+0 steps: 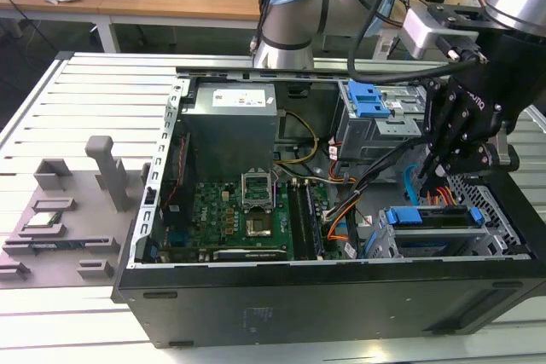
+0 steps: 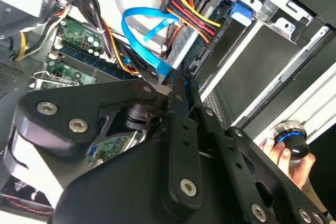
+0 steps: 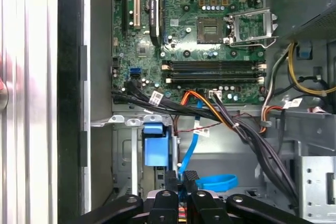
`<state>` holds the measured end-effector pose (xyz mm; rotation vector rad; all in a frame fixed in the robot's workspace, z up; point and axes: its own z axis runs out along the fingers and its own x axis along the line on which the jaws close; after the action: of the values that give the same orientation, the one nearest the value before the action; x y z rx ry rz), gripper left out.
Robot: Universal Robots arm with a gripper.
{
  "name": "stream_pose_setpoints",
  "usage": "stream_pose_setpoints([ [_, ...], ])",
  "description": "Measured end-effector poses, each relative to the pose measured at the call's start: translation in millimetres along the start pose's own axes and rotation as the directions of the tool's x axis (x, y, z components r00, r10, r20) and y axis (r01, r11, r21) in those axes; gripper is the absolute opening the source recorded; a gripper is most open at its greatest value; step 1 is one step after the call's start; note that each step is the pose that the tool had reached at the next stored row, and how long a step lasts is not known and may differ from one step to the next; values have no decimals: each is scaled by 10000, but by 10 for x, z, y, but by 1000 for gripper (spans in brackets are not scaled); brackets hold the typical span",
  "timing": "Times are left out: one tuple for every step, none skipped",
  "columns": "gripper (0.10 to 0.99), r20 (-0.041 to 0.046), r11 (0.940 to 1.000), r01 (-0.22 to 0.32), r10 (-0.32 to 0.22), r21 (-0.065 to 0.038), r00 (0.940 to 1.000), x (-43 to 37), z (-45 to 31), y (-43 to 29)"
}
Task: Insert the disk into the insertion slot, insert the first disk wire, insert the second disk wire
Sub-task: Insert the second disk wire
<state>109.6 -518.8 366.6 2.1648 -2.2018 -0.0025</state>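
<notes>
The open computer case (image 1: 341, 296) lies on its side on a slatted metal table (image 1: 94, 91). The disk (image 1: 431, 226) already sits in the insertion slot (image 1: 503, 219) at the corner of the case nearest the exterior view's right, its blue frame showing along the slot's open edge. Between the slot and the green board (image 1: 247, 210) there is only a narrow gap, crowded with black cables and a few orange wires (image 1: 341, 210). Beyond the slot, a taller metal cage with a blue clip (image 1: 368, 100) closes that side. The case wall hems the slot on the outer side, so free room lies mainly above.

The arm (image 1: 290, 6) reaches over the case from the far side, and the gripper (image 1: 435, 164) hangs point-down just above the disk's inner end, beside the cage. In the second wrist view the gripper (image 2: 181, 80) is pinched together on the end of the blue cable (image 2: 152, 51), close to the disk's connector edge, where the bundle of coloured wires (image 2: 181, 9) meets it. In the first wrist view the fingers (image 3: 189, 179) stand close together next to the blue cable (image 3: 215, 182).
</notes>
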Motion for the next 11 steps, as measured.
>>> stream_pose_setpoints([
  [161,-1,10000,2,-2,0,10000,43,47,-8],
  [161,1,10000,2,-2,0,10000,57,71,-16],
  [161,-1,10000,1,-1,0,10000,65,88,-26],
  [161,-16,10000,-1,1,0,10000,70,116,-48],
  [161,-30,10000,-1,1,1,10000,69,152,-71],
  [161,-51,10000,-1,1,1,10000,67,176,-93],
  [161,-60,10000,-2,2,1,10000,67,188,-107],
  [161,-66,10000,-3,3,1,10000,66,197,-118],
  [161,-71,10000,-2,2,1,10000,66,203,-128],
  [161,-74,10000,-2,2,1,10000,66,207,-134],
  [161,-76,10000,-2,2,1,10000,66,210,-141],
])
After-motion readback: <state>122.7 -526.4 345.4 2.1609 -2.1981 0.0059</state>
